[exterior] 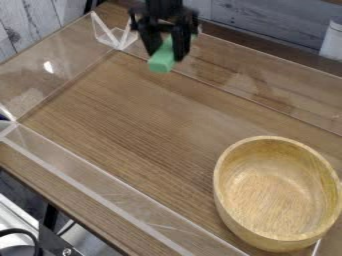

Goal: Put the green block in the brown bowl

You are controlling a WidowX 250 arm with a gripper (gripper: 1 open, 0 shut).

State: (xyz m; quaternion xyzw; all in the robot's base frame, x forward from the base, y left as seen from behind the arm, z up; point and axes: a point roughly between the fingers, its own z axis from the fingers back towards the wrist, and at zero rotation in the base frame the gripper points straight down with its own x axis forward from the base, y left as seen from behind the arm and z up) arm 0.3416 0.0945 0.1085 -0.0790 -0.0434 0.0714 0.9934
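Note:
The green block (pixel 162 55) hangs well above the wooden table, pinched between the black fingers of my gripper (pixel 163 45) near the top middle of the camera view. The gripper is shut on it, with the block's lower end showing below the fingertips. The brown bowl (pixel 278 190), wide and shallow with a thick tan rim, sits on the table at the lower right with nothing inside it, far from the gripper.
A clear plastic wall (pixel 80 185) runs around the table's edges, along the left, front and back. A grey plank backdrop (pixel 267 15) stands behind the table.

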